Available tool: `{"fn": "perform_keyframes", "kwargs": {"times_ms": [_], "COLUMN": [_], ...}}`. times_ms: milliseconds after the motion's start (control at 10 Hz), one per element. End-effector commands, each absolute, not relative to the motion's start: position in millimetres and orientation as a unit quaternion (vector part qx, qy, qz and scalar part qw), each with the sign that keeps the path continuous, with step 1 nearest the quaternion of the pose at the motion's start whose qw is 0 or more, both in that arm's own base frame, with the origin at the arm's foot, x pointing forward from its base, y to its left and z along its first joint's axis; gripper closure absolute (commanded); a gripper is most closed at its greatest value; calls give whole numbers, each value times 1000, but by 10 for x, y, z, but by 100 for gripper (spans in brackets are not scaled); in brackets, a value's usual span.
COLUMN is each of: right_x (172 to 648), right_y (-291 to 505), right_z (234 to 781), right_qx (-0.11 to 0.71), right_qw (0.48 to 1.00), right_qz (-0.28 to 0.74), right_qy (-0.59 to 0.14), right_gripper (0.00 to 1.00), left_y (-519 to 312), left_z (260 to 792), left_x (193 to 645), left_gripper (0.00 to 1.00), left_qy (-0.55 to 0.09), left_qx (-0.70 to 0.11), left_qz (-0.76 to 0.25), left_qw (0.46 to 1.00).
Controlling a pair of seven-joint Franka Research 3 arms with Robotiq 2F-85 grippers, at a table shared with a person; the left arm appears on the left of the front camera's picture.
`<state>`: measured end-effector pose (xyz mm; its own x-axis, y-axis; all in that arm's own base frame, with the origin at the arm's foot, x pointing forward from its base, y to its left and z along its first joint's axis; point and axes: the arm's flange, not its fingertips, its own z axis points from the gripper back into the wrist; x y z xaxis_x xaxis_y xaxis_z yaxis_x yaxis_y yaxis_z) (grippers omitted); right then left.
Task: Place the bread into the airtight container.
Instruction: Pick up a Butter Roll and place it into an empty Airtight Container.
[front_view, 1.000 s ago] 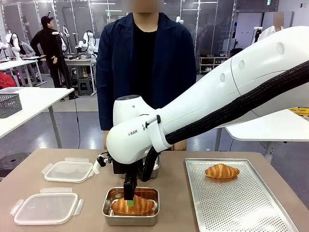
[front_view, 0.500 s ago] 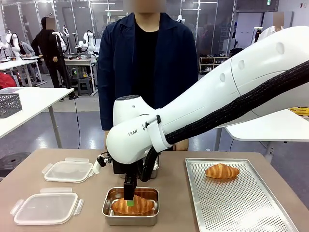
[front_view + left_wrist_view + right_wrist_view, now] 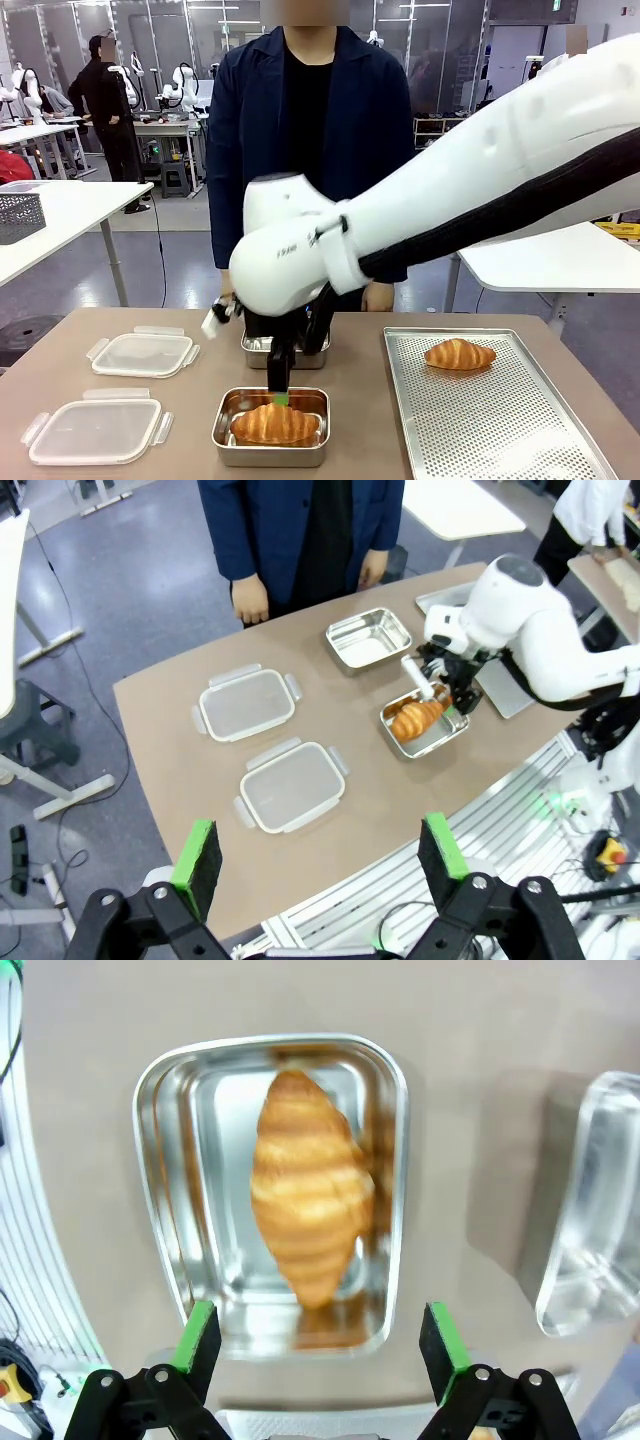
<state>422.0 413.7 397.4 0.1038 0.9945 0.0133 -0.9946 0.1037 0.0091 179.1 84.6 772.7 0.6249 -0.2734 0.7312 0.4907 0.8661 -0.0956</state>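
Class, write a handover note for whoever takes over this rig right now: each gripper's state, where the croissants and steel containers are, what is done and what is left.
Right gripper: open, empty, above the near rectangular steel container.
Left gripper: open, empty, high over the table.
Done: one golden-brown croissant lies in that container.
Left: the second golden-brown croissant sits on the perforated metal tray, on the robot's right. The far steel container is empty. Two clear plastic lids lie on the table's left; no container is closed yet.
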Motion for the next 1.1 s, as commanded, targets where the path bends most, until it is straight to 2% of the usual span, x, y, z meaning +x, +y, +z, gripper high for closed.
{"fn": "perform_keyframes", "kwargs": {"times_ms": [0, 300, 600, 800, 1000], "right_x": [4017, 3842, 3538, 3267, 3343], "right_y": [3658, 2633, 1804, 1277, 828], "right_z": [4529, 5288, 5766, 5929, 5791], "right_qx": [14, 35, 49, 55, 58], "right_qw": [773, 825, 870, 893, 896], "right_qz": [634, 559, 475, 418, 412], "right_qy": [-31, -70, -122, -159, -157], "right_gripper": [0, 0, 0, 0, 0], "left_y": [843, 843, 843, 843, 843], "left_z": [7753, 7753, 7753, 7753, 7753], "left_x": [1782, 1782, 1782, 1782, 1782], "left_gripper": [0, 0, 0, 0, 0], "left_qy": [-378, -378, -378, -378, -378], "left_qx": [-148, -148, -148, -148, -148], "left_qz": [-220, -220, -220, -220, -220], "left_qw": [887, 887, 887, 887, 887]}}
